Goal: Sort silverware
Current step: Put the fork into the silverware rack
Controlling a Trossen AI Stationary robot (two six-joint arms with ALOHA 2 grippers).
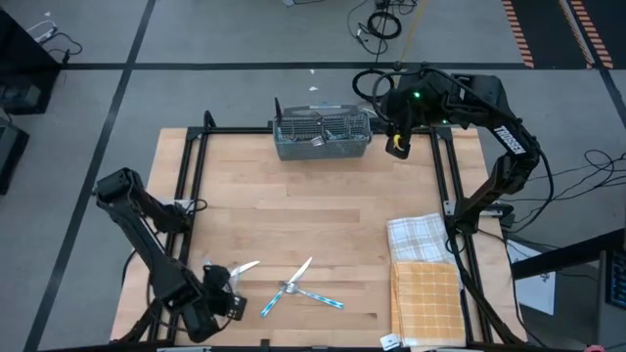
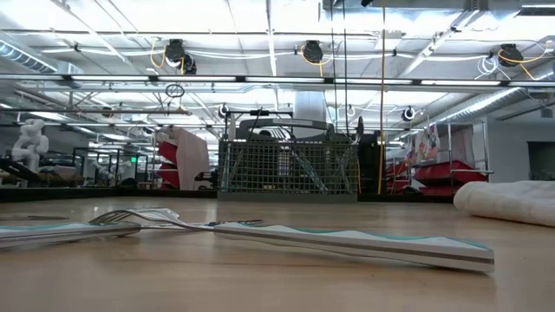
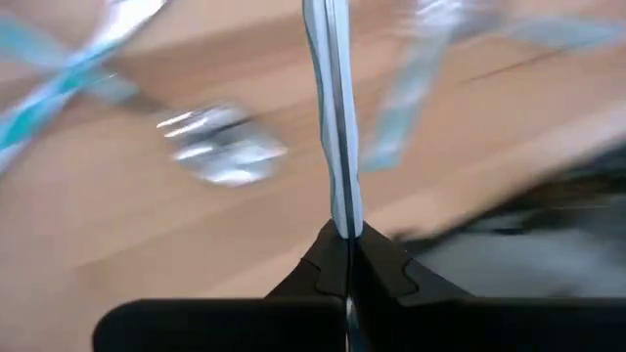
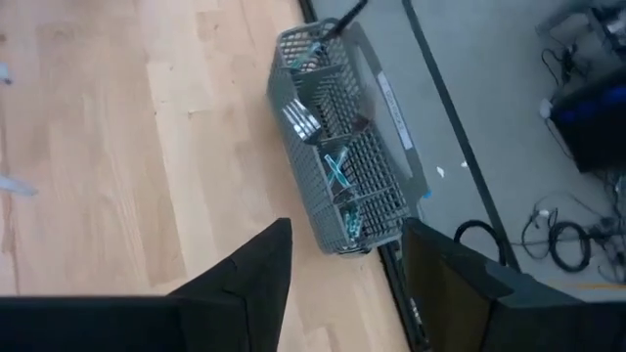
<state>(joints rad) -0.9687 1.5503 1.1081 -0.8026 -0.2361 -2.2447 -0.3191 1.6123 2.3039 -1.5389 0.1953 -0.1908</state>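
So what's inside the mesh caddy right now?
The caddy already holds a few pieces of silverware: teal handles cross in one middle compartment, and a shiny head shows in another. The mesh walls hide the compartment bottoms, so an exact count is not possible.

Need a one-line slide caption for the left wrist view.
Left gripper shut on a teal-handled utensil above the wooden table, with more silverware blurred beyond.
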